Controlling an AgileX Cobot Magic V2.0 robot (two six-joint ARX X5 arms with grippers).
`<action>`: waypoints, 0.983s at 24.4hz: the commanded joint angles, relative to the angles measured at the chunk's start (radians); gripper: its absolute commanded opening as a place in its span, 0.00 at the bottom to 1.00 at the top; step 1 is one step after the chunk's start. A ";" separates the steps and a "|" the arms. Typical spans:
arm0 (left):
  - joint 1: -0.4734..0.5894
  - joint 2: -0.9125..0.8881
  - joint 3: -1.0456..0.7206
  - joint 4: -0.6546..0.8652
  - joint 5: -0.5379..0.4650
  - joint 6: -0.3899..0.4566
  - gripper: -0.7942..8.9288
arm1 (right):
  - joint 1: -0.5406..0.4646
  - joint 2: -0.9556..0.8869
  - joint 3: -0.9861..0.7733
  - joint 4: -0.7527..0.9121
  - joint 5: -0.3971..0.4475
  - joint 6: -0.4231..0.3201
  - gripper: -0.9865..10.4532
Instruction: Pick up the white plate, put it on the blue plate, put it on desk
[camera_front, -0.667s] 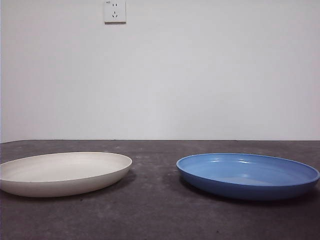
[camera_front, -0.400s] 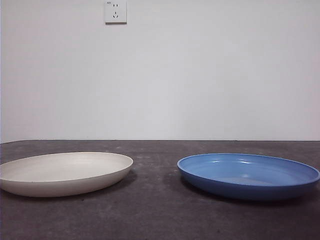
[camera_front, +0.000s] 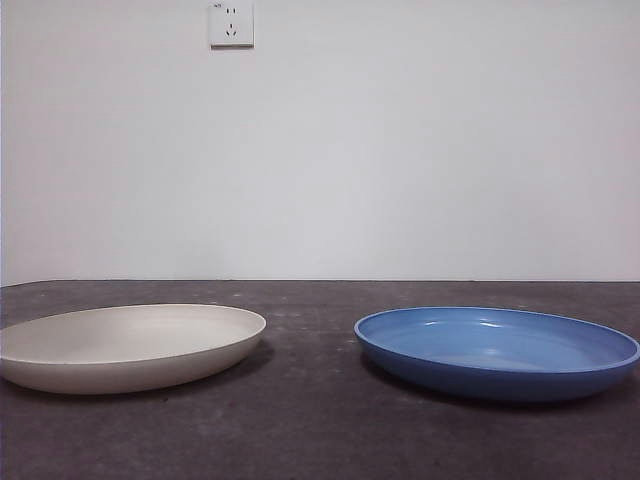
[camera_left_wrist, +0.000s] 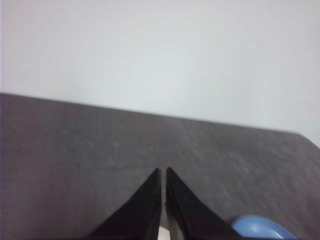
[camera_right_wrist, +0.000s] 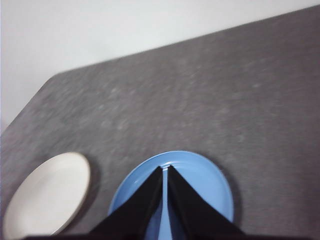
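The white plate (camera_front: 125, 345) lies on the desk (camera_front: 310, 430) at the left of the front view, and the blue plate (camera_front: 497, 351) lies at the right, a gap apart. No gripper shows in the front view. My right gripper (camera_right_wrist: 164, 170) is shut and hangs high above the blue plate (camera_right_wrist: 205, 185), with the white plate (camera_right_wrist: 47, 195) beside it. My left gripper (camera_left_wrist: 162, 172) is shut and high above the desk (camera_left_wrist: 75, 145). A sliver of cream shows between its jaws, and an edge of the blue plate (camera_left_wrist: 260, 229) shows beside them.
A white wall with a power socket (camera_front: 231, 24) stands behind the desk's far edge. The dark desk surface (camera_right_wrist: 225, 90) stretches behind and between the plates.
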 joint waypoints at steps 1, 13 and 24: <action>-0.029 0.011 0.043 -0.047 0.010 0.031 0.10 | 0.022 0.048 0.061 -0.002 -0.060 -0.026 0.10; -0.116 0.037 0.117 -0.171 0.134 0.034 0.10 | 0.109 0.167 0.231 -0.110 -0.229 -0.157 0.10; -0.116 0.037 0.118 -0.306 0.300 0.034 0.10 | 0.109 0.166 0.235 -0.171 -0.280 -0.162 0.10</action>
